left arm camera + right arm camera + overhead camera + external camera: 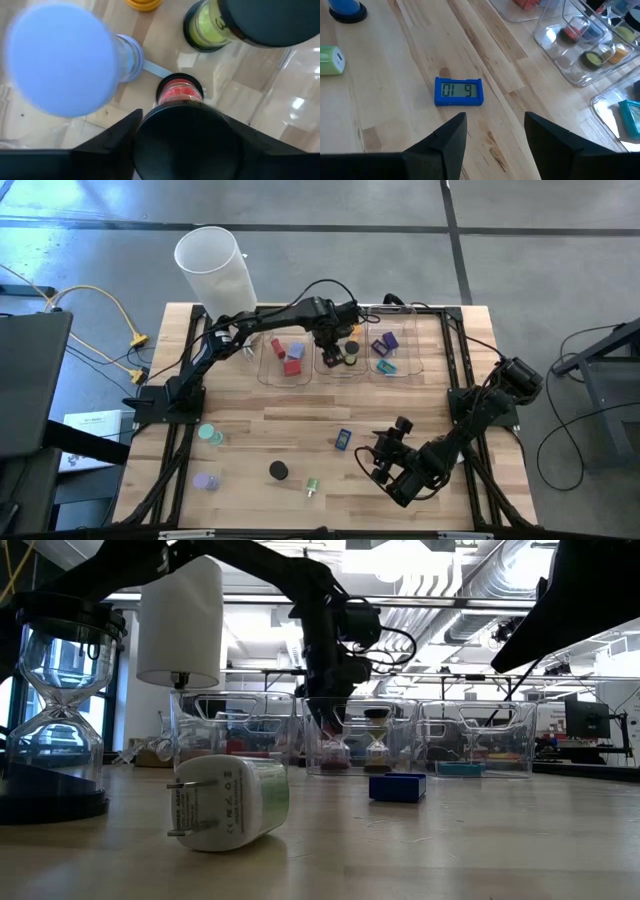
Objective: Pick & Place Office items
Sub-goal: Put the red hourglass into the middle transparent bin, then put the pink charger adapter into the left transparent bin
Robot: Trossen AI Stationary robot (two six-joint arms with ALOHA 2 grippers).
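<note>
Left arm is stretched long from its base at mid-left of the high view, reaching across to the middle clear tray (341,367) in the upper centre. Left gripper (331,348) points down into that tray. In its wrist view the fingers (107,137) sit either side of a black round cap with a red sand timer (179,92) right under it; the gripper is opening, fingers about half open.

In the same tray: green sand timer (206,27), lavender-capped timer (62,60), orange piece (144,4) at the frame's top edge.

Right arm is folded low at lower right of the high view, elbow back at the counter (300,430) edge. Right gripper (378,460) hovers over bare wood, fingers (451,137) wide apart, holding nothing.

Blue digital timer (459,92), flat rectangle with LCD face, lies just ahead of that gripper, centre of the high view.

Loose on the counter, lower left of the high view: teal timer (209,435), lavender timer (205,480), black-capped sand timer with blue sand, green-white plug adapter (311,487).

Left tray (266,365) holds red blocks (291,360); right tray (412,365) holds purple clip (389,340) and teal piece (386,367).

White translucent cylinder (213,268) stands off the counter's upper-left corner.

Trays are glossy clear plastic; counter is light wood planks.
</note>
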